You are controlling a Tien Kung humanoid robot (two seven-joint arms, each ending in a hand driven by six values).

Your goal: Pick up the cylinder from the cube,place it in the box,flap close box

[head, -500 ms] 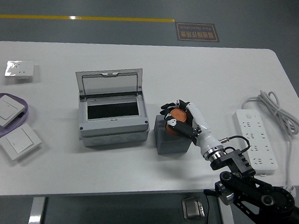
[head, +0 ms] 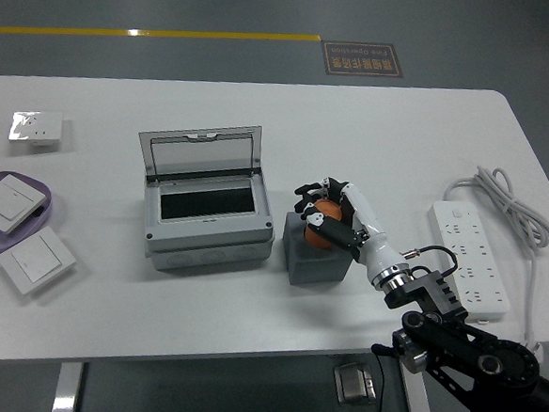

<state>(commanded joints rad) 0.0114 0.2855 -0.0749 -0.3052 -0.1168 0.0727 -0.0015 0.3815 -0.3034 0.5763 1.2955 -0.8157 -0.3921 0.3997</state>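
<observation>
An orange cylinder (head: 325, 212) is at the top of the dark grey cube (head: 312, 256) in the middle of the table. My right hand (head: 329, 212) has its white and black fingers curled around the cylinder, shut on it; whether the cylinder still touches the cube I cannot tell. Left of the cube stands the grey box (head: 209, 209) with its clear flap lid (head: 203, 151) raised at the back and its dark inside showing. My left arm is out of view.
A white power strip (head: 471, 255) with its cable (head: 506, 200) lies at the right. At the left are a purple plate (head: 43, 211) carrying a white switch (head: 4, 200), another switch (head: 35, 260) in front of it, and a small white socket (head: 37, 127) further back.
My right hand has shifted slightly up and to the left with the cylinder in its fingers. Nothing else has moved.
</observation>
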